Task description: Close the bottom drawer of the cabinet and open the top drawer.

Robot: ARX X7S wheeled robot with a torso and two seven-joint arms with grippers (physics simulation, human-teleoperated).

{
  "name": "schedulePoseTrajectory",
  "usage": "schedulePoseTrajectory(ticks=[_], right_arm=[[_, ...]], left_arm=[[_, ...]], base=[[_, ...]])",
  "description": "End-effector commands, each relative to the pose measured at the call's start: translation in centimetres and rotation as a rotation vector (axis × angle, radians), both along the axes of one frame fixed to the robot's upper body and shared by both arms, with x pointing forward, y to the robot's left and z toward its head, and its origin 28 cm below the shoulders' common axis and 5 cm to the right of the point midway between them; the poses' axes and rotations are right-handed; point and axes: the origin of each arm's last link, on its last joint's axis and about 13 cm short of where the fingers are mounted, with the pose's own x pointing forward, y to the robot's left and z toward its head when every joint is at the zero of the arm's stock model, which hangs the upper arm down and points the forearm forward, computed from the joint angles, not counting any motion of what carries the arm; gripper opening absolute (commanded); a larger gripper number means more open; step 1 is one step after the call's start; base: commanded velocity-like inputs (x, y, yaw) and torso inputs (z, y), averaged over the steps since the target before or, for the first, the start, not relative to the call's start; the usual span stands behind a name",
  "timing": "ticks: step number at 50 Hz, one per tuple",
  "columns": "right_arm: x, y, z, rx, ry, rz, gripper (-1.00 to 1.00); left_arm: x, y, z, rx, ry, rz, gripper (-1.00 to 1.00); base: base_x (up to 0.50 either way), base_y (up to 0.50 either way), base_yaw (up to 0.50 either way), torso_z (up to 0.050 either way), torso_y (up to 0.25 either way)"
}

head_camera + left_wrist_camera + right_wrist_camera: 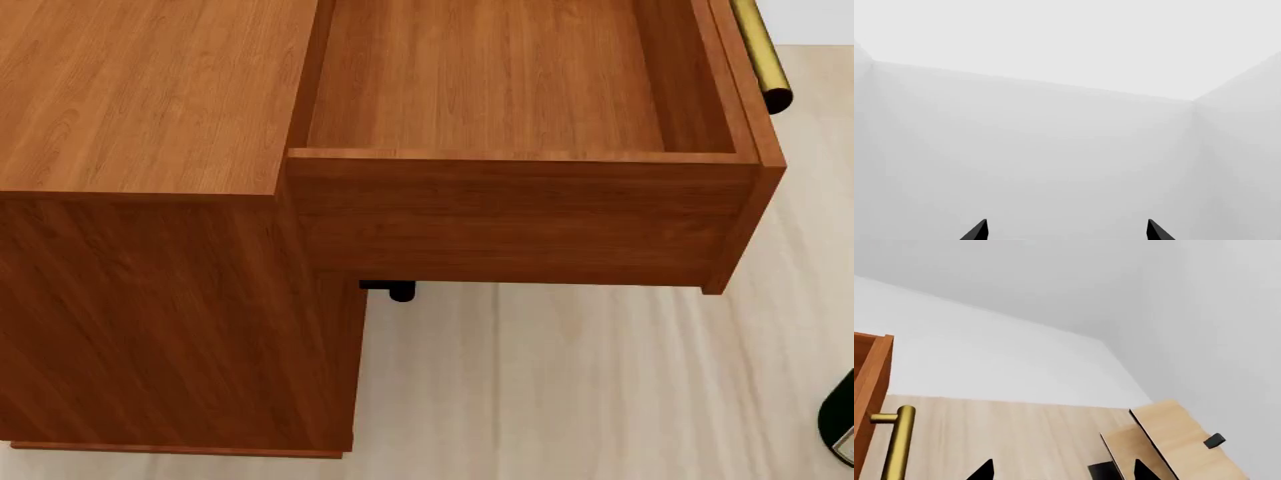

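On the cabinet (147, 250), the top drawer (534, 215) juts rightward, apparently fully out; both grippers (1067, 231) (1062, 471) spread wide.

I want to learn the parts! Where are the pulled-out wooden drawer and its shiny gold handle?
Reddish-brown wooden top drawer (521, 225): head view, on its side wall.
Brass bar handle (899, 447): right wrist view, on the bar's middle.

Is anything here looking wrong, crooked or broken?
Nothing stands out. The top drawer of the cabinet is pulled out straight and empty, its brass handle intact. No spill or damage shows on the floor.
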Motion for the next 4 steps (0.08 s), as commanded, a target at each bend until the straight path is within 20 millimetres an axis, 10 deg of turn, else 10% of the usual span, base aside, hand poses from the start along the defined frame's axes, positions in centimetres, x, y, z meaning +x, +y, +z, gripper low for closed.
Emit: schedulePoseTrajectory(ticks=[1, 4], right_arm=[[-3.13, -0.33, -1.06, 0.031, -0.056, -0.025, 1.00], [-4.11, -0.21, -1.27, 0.036, -0.075, -0.030, 1.00]], left_arm=[[0.03, 0.01, 0.03, 0.004, -0.003, 0.004, 1.00], [0.08, 0.01, 0.02, 0.004, -0.002, 0.004, 1.00]], base=[[0.00, 0.00, 0.00, 0.000, 0.000], [0.00, 0.00, 0.00, 0.000, 0.000]])
